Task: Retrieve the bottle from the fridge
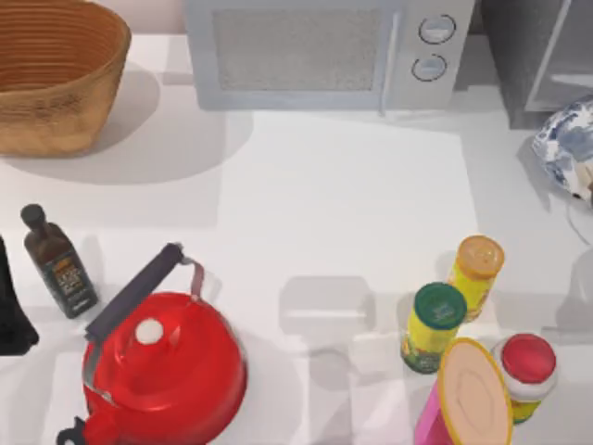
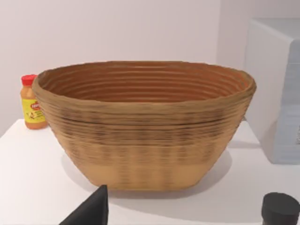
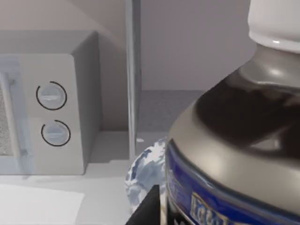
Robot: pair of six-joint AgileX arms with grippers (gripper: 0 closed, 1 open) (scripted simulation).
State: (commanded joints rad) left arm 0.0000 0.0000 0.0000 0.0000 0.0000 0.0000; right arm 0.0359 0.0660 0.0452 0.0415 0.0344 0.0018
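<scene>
The bottle (image 3: 234, 140), with a white cap, dark contents and a blue label, stands very close in the right wrist view. My right gripper (image 3: 206, 220) is shut on it, and one dark finger (image 3: 146, 208) shows beside its label. Behind the bottle rises the fridge (image 3: 133, 70), its pale upright frame edging a grey inside. In the top view the dark grey fridge (image 1: 523, 56) stands at the back right corner. My left gripper (image 1: 9, 315) rests at the table's left edge, open and holding nothing, with one finger (image 2: 91, 211) in the left wrist view.
A woven basket (image 1: 51, 79) sits back left and a microwave (image 1: 324, 51) back centre. A blue-and-white patterned object (image 1: 565, 139) lies before the fridge. A dark sauce bottle (image 1: 57, 264) and red kettle (image 1: 162, 366) stand front left, several jars (image 1: 434, 326) front right.
</scene>
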